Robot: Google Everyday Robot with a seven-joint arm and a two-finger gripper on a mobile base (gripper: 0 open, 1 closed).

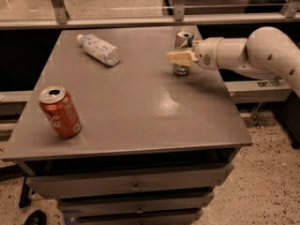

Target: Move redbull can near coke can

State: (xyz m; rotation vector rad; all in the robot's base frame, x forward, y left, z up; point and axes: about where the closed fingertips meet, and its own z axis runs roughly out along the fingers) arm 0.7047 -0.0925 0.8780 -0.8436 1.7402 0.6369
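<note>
Finding 1. The redbull can (183, 40) stands upright on the far right part of the table (140, 107), close to the right edge. Its long axis is vertical and its open silver top is visible.

Finding 2. The gripper (177, 58) reaches in from the right on the white arm (262, 50), level with the can's mid-body and crossing in front of it. The can shows above and below it. Whether the gripper is clamped on the can or only set around it cannot be told from this view.

Finding 3. The coke can (60, 112) stands upright at the near left of the table, well apart from the redbull can. The carry therefore appears to run diagonally, leftward and toward the near edge.

Finding 4. A clear plastic bottle (99, 49) lies on its side at the far left, off that diagonal.

Assessment: the transfer is not yet done.
</note>
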